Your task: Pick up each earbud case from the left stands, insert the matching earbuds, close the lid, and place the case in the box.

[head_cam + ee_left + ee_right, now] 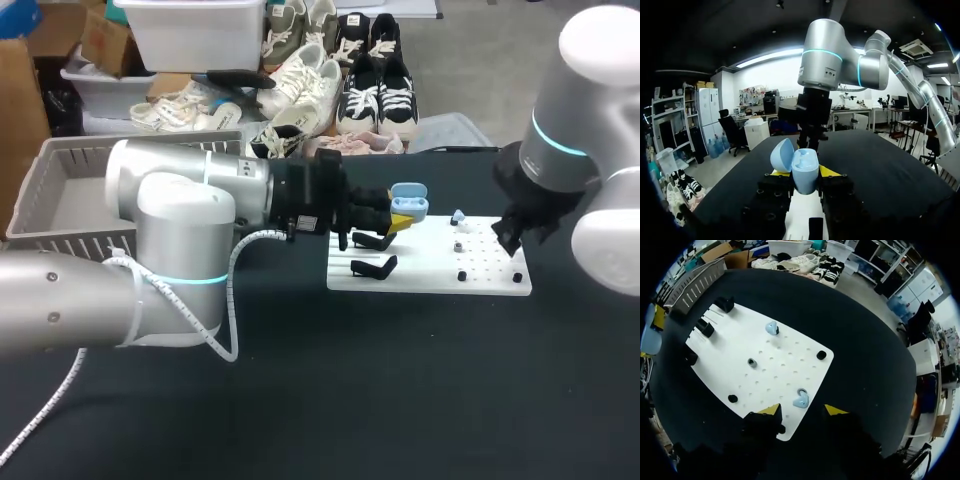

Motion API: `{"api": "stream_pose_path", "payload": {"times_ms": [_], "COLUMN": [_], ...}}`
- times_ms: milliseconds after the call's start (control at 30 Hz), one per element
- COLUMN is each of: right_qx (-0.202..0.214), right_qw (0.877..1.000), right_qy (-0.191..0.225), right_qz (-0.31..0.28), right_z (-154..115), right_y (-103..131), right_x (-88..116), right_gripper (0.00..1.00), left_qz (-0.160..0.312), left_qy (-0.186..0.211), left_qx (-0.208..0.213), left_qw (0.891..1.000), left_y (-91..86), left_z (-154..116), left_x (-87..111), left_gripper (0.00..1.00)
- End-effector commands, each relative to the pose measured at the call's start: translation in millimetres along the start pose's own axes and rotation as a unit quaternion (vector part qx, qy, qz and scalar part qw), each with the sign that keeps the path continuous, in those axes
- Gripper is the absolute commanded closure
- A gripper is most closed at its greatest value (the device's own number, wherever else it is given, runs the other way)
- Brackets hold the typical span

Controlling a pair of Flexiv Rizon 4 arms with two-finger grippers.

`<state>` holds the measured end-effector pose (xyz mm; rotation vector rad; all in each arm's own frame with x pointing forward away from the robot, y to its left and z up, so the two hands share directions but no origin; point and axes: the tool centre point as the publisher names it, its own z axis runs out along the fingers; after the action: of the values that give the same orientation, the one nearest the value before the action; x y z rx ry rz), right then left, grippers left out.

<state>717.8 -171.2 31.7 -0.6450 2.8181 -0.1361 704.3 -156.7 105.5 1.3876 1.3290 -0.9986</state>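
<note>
From above, the pale blue earbud case (pixel 410 200), lid raised, is seen clamped in the left claw (pixel 398 214) over the stand end of the white board (pixel 430 268). The right claw (pixel 515 240) is poised over the board's other end.

In the left wrist view, the case (pixel 804 175) is gripped between both fingers, with the right arm (pixel 825 60) straight ahead.

In the right wrist view, the right claw (pixel 802 411) is held wide with nothing in it. One pale blue earbud (pixel 801 401) lies on the board just ahead of its fingers, and a second earbud (pixel 772 328) lies farther ahead.
</note>
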Motion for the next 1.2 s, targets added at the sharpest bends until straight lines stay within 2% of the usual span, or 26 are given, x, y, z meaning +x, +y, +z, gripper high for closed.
{"api": "stream_pose_path", "payload": {"times_ms": [33, 367, 1200], "right_qx": [0.007, 0.004, 0.000], "right_qw": [1.000, 1.000, 0.999], "right_qy": [0.000, -0.005, -0.011], "right_qz": [0.006, 0.029, 0.046], "right_z": [2.0, 5.5, 9.8], "right_y": [3.0, 3.5, 3.0], "right_x": [-0.5, 1.0, -3.0], "right_gripper": [0.52, 0.60, 0.68], "left_qz": [0.001, 0.001, 0.001], "left_qy": [-0.002, -0.002, -0.002], "left_qx": [-0.002, -0.002, -0.002], "left_qw": [1.000, 1.000, 1.000], "left_y": [-1.1, -1.1, -1.1], "left_z": [-0.1, -0.1, -0.1], "left_x": [0.8, 0.8, 0.8], "left_gripper": [1.00, 1.00, 1.00]}}
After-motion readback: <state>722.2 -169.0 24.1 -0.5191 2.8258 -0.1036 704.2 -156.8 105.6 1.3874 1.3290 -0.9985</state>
